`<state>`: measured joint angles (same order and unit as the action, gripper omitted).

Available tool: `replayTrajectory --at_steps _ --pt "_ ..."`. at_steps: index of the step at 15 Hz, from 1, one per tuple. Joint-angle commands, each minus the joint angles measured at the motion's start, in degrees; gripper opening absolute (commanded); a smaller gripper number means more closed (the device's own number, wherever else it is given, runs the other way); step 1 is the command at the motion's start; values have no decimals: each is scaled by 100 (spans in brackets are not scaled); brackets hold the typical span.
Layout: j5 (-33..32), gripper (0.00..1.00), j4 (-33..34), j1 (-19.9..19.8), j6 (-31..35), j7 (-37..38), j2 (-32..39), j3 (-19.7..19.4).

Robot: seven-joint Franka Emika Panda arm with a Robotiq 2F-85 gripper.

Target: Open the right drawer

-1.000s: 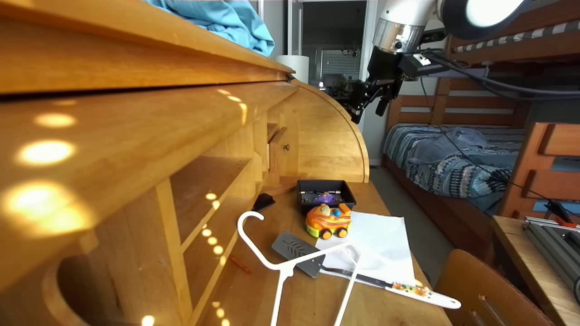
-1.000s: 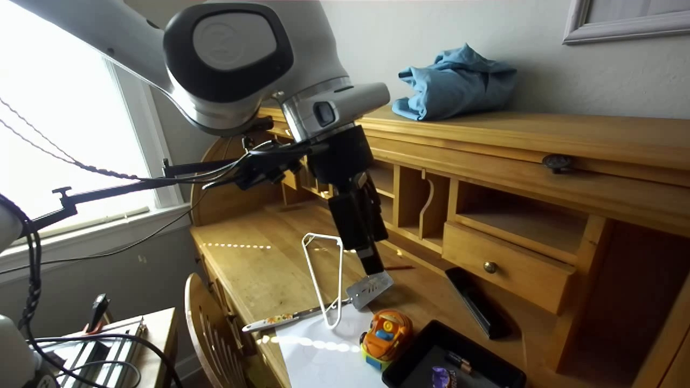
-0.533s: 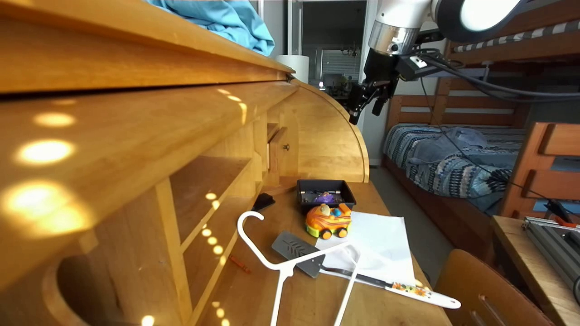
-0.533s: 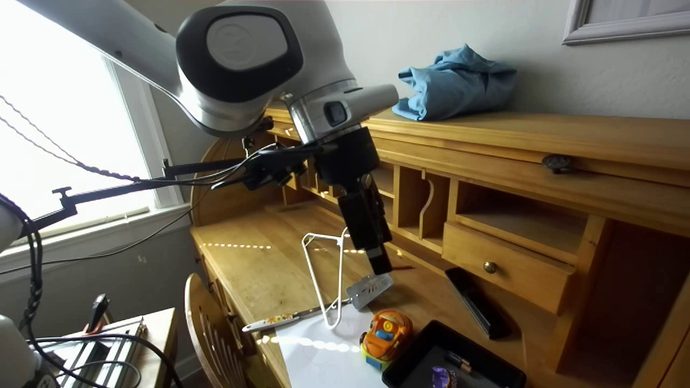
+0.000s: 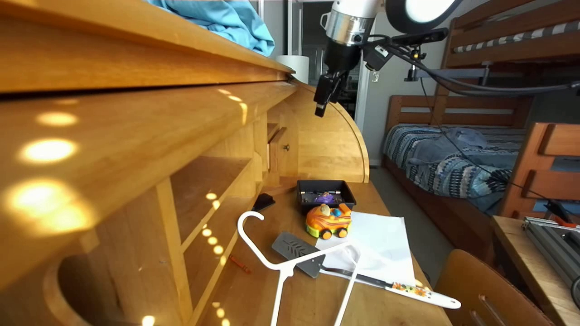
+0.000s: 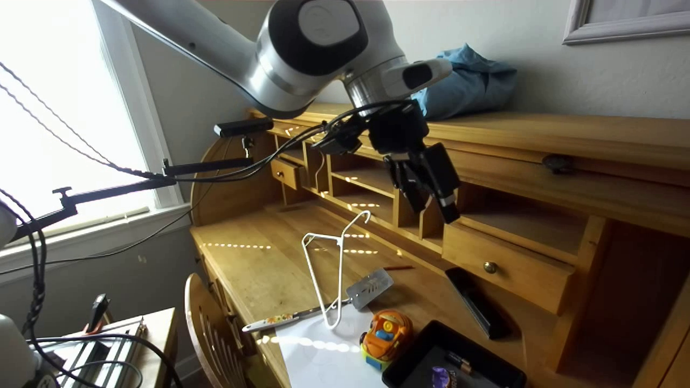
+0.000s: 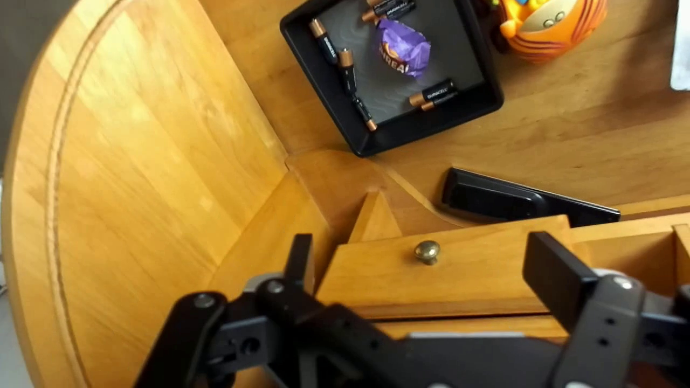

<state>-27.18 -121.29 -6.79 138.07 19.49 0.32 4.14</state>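
Note:
The right drawer of honey-coloured wood shows in both exterior views (image 5: 280,156) (image 6: 504,264) and in the wrist view (image 7: 474,269). Its front stands a little proud of the desk's cubby frame. A small round brass knob (image 6: 489,267) sits on the front, and it also shows in the wrist view (image 7: 427,251). My gripper (image 6: 434,213) is open and empty, in the air above and in front of the cubbies, apart from the drawer. In the wrist view the fingers (image 7: 426,264) are wide apart, with the knob seen between and beyond them.
A black tray (image 7: 431,129) with batteries and a purple wrapper, a black remote-like object (image 6: 477,302) and an orange toy car (image 6: 387,334) lie before the drawer. A white hanger (image 6: 340,280) and a spatula (image 6: 371,288) lie farther along. A curved side panel (image 7: 145,151) bounds the desk.
The gripper has moved up and to the right in the view facing the cubbies, toward the drawer's end, and it has turned. The drawer has not moved.

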Motion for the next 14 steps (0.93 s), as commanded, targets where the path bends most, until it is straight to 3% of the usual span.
replayTrajectory --at_steps 1,6,11,14 --pt "23 100 211 264 -108 -170 145 -236" --pt "57 100 475 314 -235 -349 418 -321" --pt "234 100 -5 368 -290 -485 180 -491" --pt "-38 100 -427 381 -143 -364 47 -558"
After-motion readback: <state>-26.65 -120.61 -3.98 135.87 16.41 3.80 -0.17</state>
